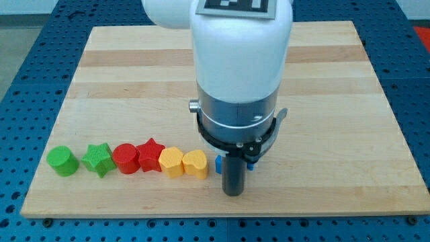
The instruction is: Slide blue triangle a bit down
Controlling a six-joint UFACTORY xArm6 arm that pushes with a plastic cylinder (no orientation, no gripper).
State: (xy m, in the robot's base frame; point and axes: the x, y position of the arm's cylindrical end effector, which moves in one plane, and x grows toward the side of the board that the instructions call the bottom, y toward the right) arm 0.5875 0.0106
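1. Near the bottom edge of the pale wooden table (336,101), a little right of its middle, we are seeing only slivers of the small blue plastic block (218,164), which the task calls a triangle; most of it is hiding behind our dark rod, so we cannot confirm its shape.
2. We are carrying no jaws at all, so there is nothing to open, close or grasp with; my tip (232,193) is resting low on the board, in front of the blue block and toward the bottom edge, and we cannot tell whether it is touching it.
3. We are judging the blue block to be light, rigid and hard, likely sliding easily on the smooth wood and prone to turning if pushed off centre. There is no taking hold of it; we would be pushing on its far face, the one toward the top edge, at mid-width.
4. Just left of it, a row of blocks is running toward the bottom-left corner: a yellow heart-like block (195,163), a yellow hexagonal block (172,162), a red star (150,155), a red cylinder (125,158), a green star (98,159) and a green cylinder (62,161). The yellow heart-like block is sitting just beside the blue one, so sideways drift is risky.
5. Toward the bottom edge we are finding little room, enough only for a short nudge; the right and top areas are lying open for repositioning.
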